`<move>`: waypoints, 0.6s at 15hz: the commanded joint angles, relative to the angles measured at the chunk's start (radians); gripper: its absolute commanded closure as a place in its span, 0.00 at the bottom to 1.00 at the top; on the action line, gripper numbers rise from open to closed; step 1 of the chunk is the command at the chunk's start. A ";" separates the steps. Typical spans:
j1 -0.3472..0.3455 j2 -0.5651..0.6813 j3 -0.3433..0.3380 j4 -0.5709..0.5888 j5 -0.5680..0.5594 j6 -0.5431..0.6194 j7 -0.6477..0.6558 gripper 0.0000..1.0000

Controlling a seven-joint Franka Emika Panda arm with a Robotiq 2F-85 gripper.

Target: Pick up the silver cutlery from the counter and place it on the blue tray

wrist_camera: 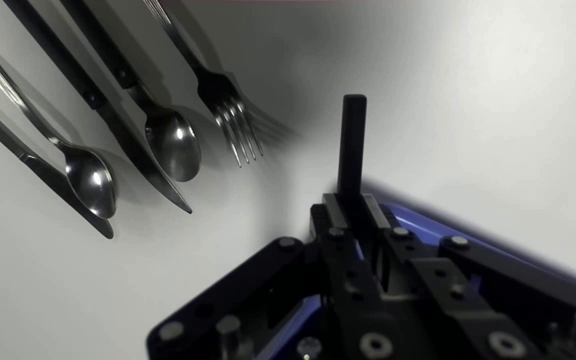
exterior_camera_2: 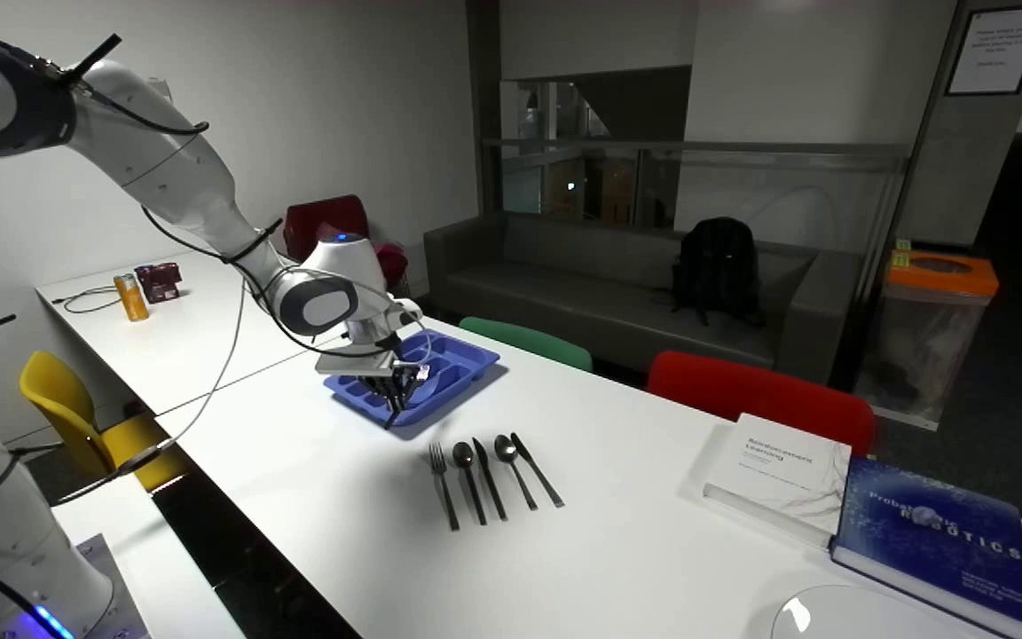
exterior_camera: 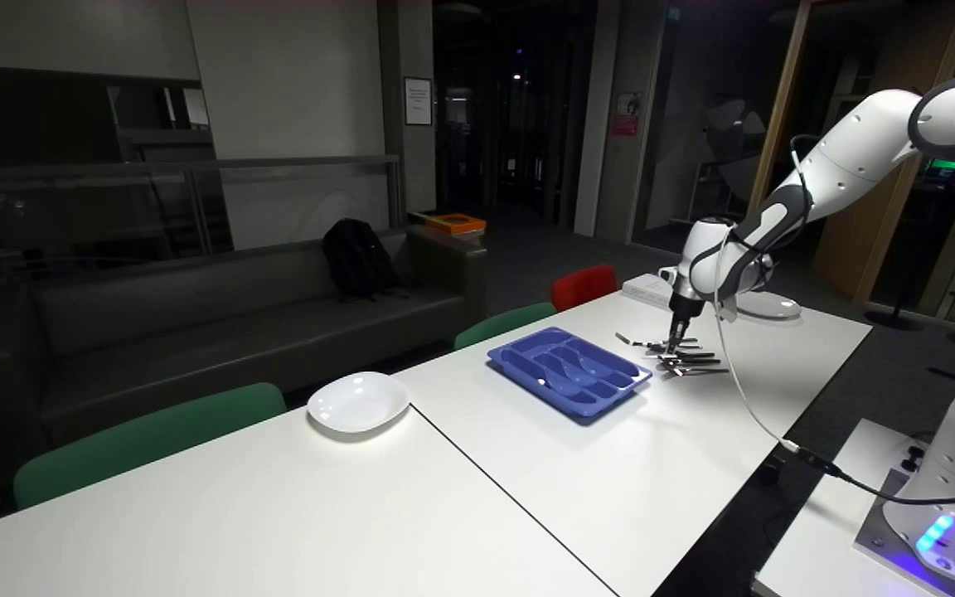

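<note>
My gripper [exterior_camera_2: 394,395] is shut on a black-handled piece of cutlery [wrist_camera: 352,145]; its handle juts out past the fingertips in the wrist view, while the jaws hide its other end there. In an exterior view this piece reaches sideways from the gripper [exterior_camera: 673,347]. Several silver cutlery pieces lie side by side on the white counter [exterior_camera_2: 617,550]: a fork [wrist_camera: 220,92], a black-handled spoon [wrist_camera: 174,145], a black-handled knife [wrist_camera: 135,145], a second spoon [wrist_camera: 91,181] and a second knife [wrist_camera: 60,184]. The blue tray [exterior_camera: 564,365], with moulded compartments, lies below and behind the gripper in the wrist view.
A white plate [exterior_camera: 359,402] stands beyond the tray near a table seam. Two thick books [exterior_camera_2: 773,470] and another plate [exterior_camera_2: 857,612] occupy the opposite end. A can [exterior_camera_2: 131,297] stands far back. A white cable [exterior_camera: 730,348] hangs loosely from the arm. Chairs line the table's edge.
</note>
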 commanded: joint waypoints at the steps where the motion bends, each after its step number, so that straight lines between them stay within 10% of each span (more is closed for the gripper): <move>1: -0.012 -0.001 0.018 -0.001 -0.035 -0.002 0.034 0.88; 9: -0.004 -0.001 0.019 -0.002 -0.047 -0.002 0.047 0.88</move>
